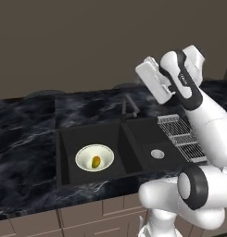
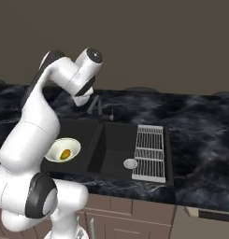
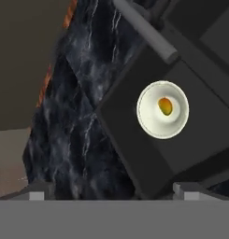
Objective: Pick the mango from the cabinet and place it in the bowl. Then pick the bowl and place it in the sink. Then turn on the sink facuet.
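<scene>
The cream-white bowl (image 1: 85, 157) (image 2: 72, 145) (image 3: 151, 119) stands upright on the floor of the left basin of the black sink (image 1: 133, 139) (image 2: 111, 140) (image 3: 130, 154). The small yellow-orange mango (image 1: 96, 161) (image 2: 65, 153) (image 3: 165, 106) lies inside it. My gripper (image 3: 111, 192) (image 1: 152, 85) is open and holds nothing. It hangs high over the back of the sink, well above the bowl and close to the dark sink facuet (image 1: 129, 109) (image 2: 96, 106) (image 3: 144, 30). No water runs from the spout. The cabinet is in view.
A ribbed metal drain rack (image 1: 182, 136) (image 2: 149, 151) lies over the right side of the sink, with a round drain (image 1: 157, 153) (image 2: 130, 163) in the right basin. Dark marble counter (image 1: 27, 139) (image 2: 200, 140) spreads on both sides; taupe drawer fronts (image 1: 87, 215) run below.
</scene>
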